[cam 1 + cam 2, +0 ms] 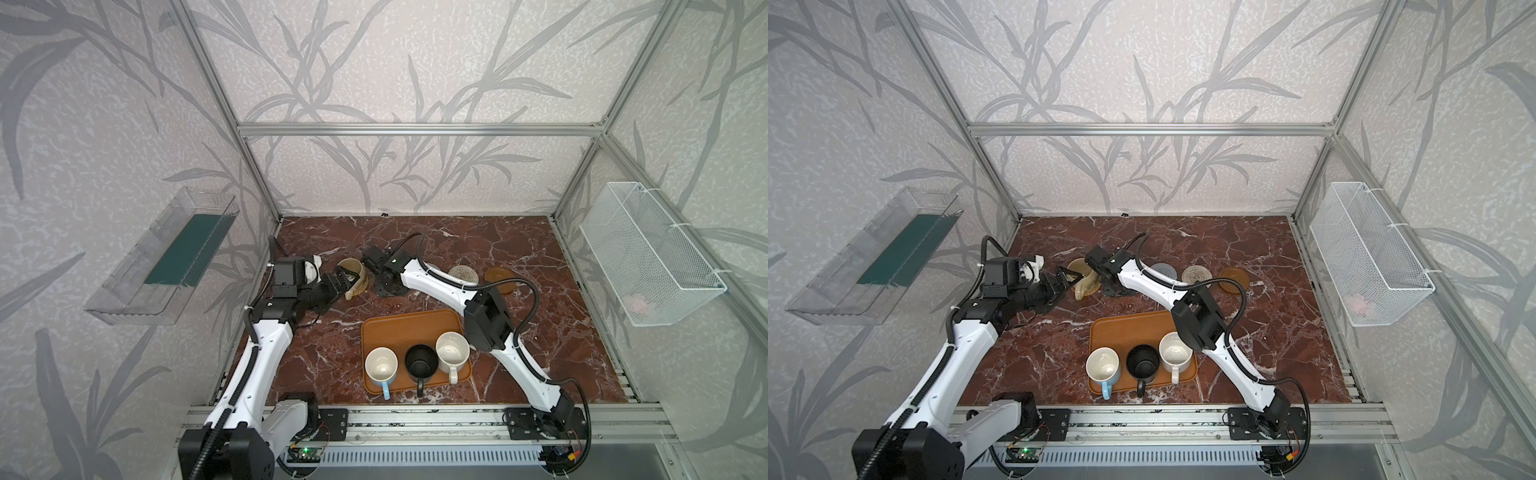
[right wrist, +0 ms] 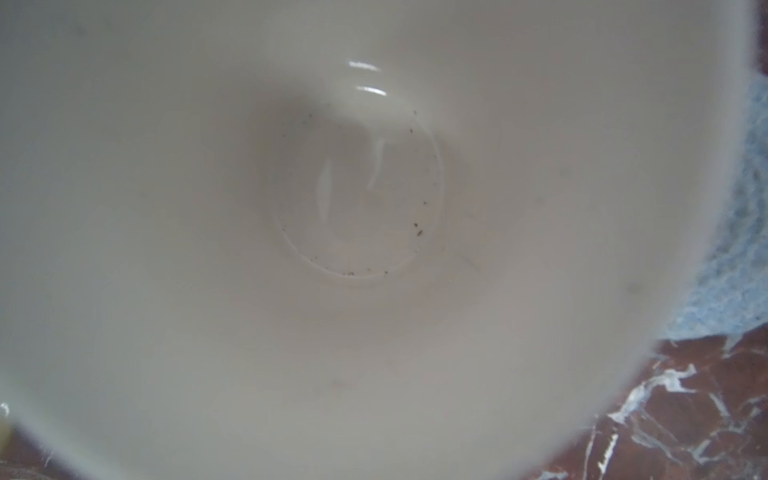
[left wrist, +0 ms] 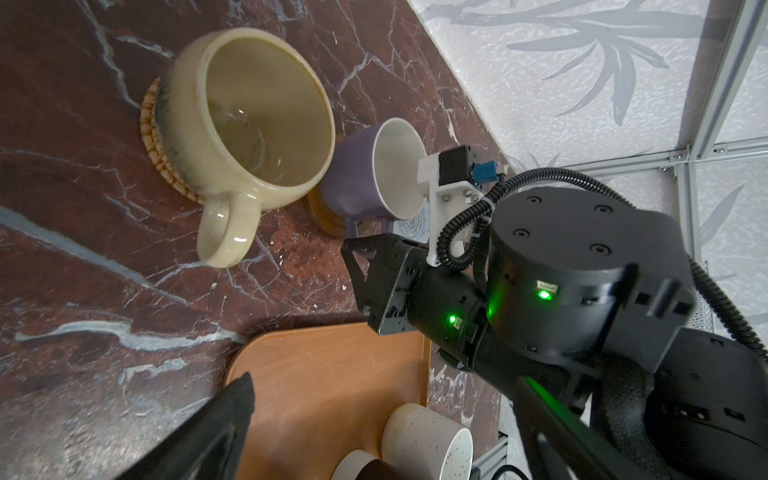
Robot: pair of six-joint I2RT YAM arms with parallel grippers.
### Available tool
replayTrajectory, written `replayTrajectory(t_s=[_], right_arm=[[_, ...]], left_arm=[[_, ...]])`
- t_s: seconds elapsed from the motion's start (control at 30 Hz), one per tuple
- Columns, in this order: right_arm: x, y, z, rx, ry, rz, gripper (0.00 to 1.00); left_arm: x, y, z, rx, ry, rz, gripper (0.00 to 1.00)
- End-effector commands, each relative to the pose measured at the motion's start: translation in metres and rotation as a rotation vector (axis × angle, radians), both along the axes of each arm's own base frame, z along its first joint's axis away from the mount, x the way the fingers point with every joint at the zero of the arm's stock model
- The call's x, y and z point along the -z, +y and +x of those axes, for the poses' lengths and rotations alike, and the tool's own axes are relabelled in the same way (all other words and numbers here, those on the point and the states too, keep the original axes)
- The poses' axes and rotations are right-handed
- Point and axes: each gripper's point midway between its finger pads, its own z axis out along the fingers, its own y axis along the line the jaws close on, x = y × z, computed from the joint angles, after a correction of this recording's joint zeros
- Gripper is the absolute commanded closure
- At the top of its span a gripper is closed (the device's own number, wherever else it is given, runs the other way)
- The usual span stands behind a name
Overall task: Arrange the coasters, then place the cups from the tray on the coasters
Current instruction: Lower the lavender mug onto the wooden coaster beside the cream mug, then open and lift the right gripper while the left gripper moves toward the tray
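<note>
- nearest lies the aluminium rail (image 1: 415,419) that carries both arm bases. just beyond it the tray (image 1: 411,328), flat, orange-brown, round-cornered and low-rimmed, rests on the red-brown marbled desk (image 1: 540,332).
- three cups stand upright in a row on the tray's near half, handles toward the near edge: the light blue cup (image 1: 381,365) with a white inside on the left, the black cup (image 1: 420,361) in the middle, the faintly speckled white cup (image 1: 452,351) on the right.
- beyond the tray's far left corner the beige cup (image 3: 249,124), squat and wide with a thick loop handle, sits on the tan rattan coaster (image 3: 153,137). just to its right the lavender cup (image 3: 353,183) sits on a smooth brown coaster (image 3: 326,214).
- further right in the far row the blue-grey woven coaster (image 1: 1165,270), the cream rope coaster (image 1: 1195,274) and the second brown coaster (image 1: 1233,278) lie bare.
- left pincer (image 1: 347,282) is spread wide and holds nothing, raised well above the beige cup, clear of it.
- right pincer (image 3: 365,245) is at the lavender cup's handle. its jaws are hidden, so i cannot tell whether they are apart or clamped.
- handling, as a judgement: the cups look like glazed ceramic, so rigid, slick, fairly heavy and chippable. the handle, or the wall pinched over the rim, seems the sure hold, and each wants setting down gently.
- the woven coasters look light and rough and should keep a cup from sliding. the smooth brown ones may skid on the polished desk.
</note>
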Motion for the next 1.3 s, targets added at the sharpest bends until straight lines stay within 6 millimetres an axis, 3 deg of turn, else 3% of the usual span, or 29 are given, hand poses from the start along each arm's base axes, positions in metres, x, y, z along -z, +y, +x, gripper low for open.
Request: replayTrajectory(t_s=[0.0, 0.17, 0.3, 0.43, 0.73, 0.97, 1.27], right_arm=[[-0.053, 0.006, 0.001, -0.017, -0.068, 0.095, 0.54], [-0.079, 0.008, -0.005, -0.044, -0.100, 0.171, 0.28], [-0.105, 0.005, -0.012, -0.092, -0.138, 0.223, 0.22], [-0.130, -0.008, -0.021, -0.113, -0.173, 0.233, 0.18], [-0.158, -0.030, -0.054, -0.294, -0.249, 0.324, 0.01], [-0.183, -0.061, -0.073, -0.328, -0.347, 0.370, 0.01], [-0.187, -0.082, -0.088, -0.321, -0.361, 0.370, 0.01]], left_arm=[[-0.014, 0.000, -0.013, 0.025, -0.011, 0.021, 0.01], [-0.003, 0.006, -0.032, -0.021, 0.043, 0.085, 0.01], [0.006, -0.004, -0.045, -0.007, 0.080, 0.069, 0.01], [0.015, -0.020, -0.061, 0.062, 0.123, 0.175, 0.01], [0.017, -0.036, -0.090, 0.127, 0.162, 0.323, 0.01], [0.028, -0.053, -0.120, 0.218, 0.234, 0.365, 0.01], [0.053, -0.076, -0.149, 0.255, 0.325, 0.371, 0.01]])
